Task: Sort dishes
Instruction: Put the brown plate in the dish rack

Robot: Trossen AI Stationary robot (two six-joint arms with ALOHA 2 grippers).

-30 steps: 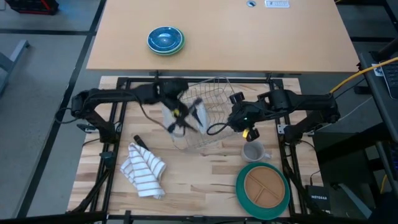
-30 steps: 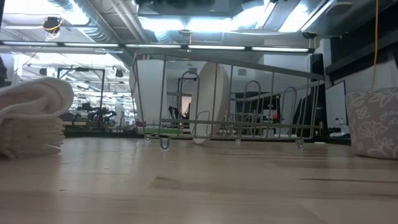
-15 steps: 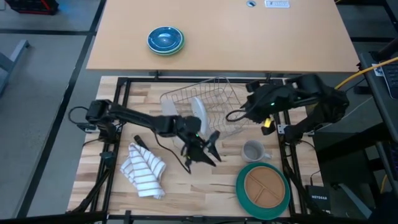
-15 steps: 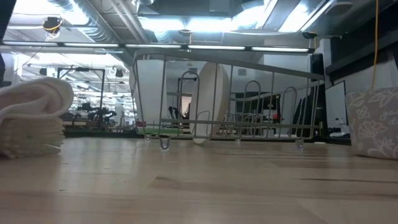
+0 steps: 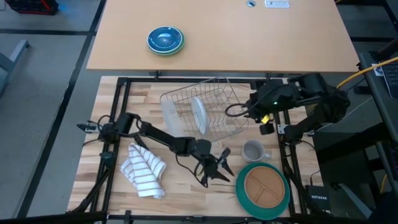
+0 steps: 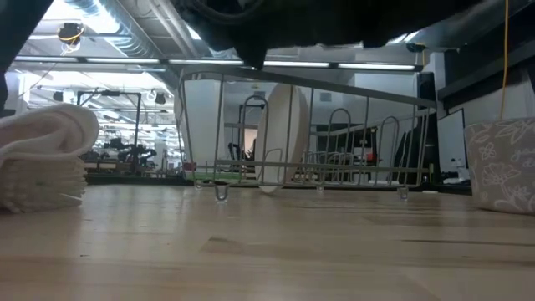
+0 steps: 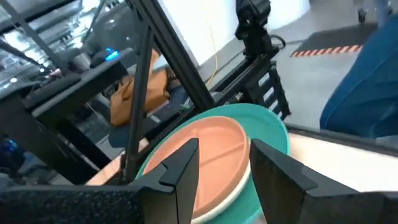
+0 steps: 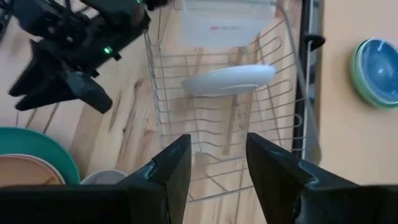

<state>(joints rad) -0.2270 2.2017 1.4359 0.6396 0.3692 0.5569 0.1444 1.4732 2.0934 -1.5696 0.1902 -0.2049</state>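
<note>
The white plate (image 5: pixel 198 114) stands on its edge among the wires of the wire rack (image 5: pixel 211 106), also seen in the low view (image 6: pixel 282 138). The tan plate (image 5: pixel 263 188) lies inside the larger green plate (image 5: pixel 246 198), which rests flat at the table's near right. My left gripper (image 5: pixel 219 168) is low over the table just left of that stack, open and empty, its fingers pointing at the tan plate (image 7: pixel 199 158) and the green plate (image 7: pixel 270 124). My right gripper (image 8: pixel 217 163) hangs open and empty above the rack's right side, looking down on the white plate (image 8: pixel 229 79).
A grey mug (image 5: pixel 253 150) stands between the rack and the plate stack. A striped towel (image 5: pixel 144 169) lies at the near left. Blue bowls on a green one (image 5: pixel 165 40) sit on the far table. Bare wood lies between the towel and the stack.
My left gripper has swung away from the rack toward the table's near right and down, ending low beside the stacked tan and green plates. My right gripper has drawn back from over the rack toward the right and risen. The white plate stays upright in the rack.
</note>
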